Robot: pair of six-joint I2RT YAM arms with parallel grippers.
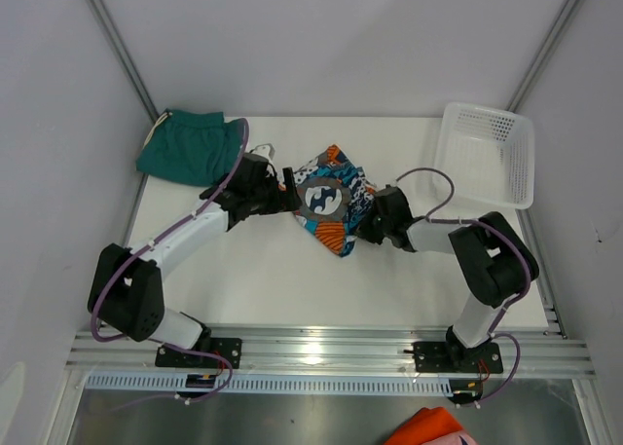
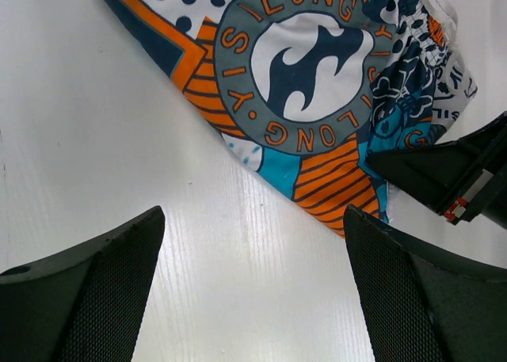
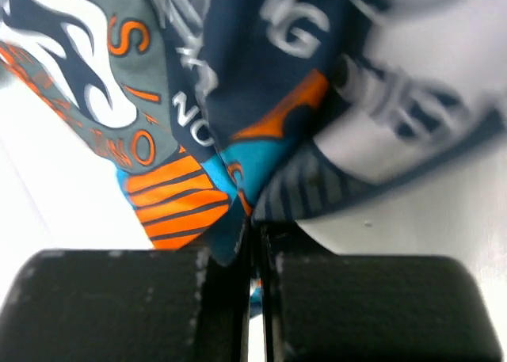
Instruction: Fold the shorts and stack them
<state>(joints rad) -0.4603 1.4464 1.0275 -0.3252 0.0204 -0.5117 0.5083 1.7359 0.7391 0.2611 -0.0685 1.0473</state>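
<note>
The printed shorts point(image 1: 333, 203) lie bunched in the middle of the white surface point(image 1: 282, 270), their round grey-and-navy emblem facing up. The right claw point(image 1: 364, 231) sits at their near right edge with its fingers point(image 3: 158, 306) pressed together on a fold of the cloth — a sliver of blue fabric runs down into the slit between them. The left claw point(image 1: 288, 186) is at the shorts' left edge, its fingers point(image 2: 95, 299) spread wide over bare surface, just beside the hem. The teal shorts point(image 1: 190, 145) lie crumpled at the far left corner, well apart from the printed pair. A white basket point(image 1: 487, 153) stands at the far right.
</note>
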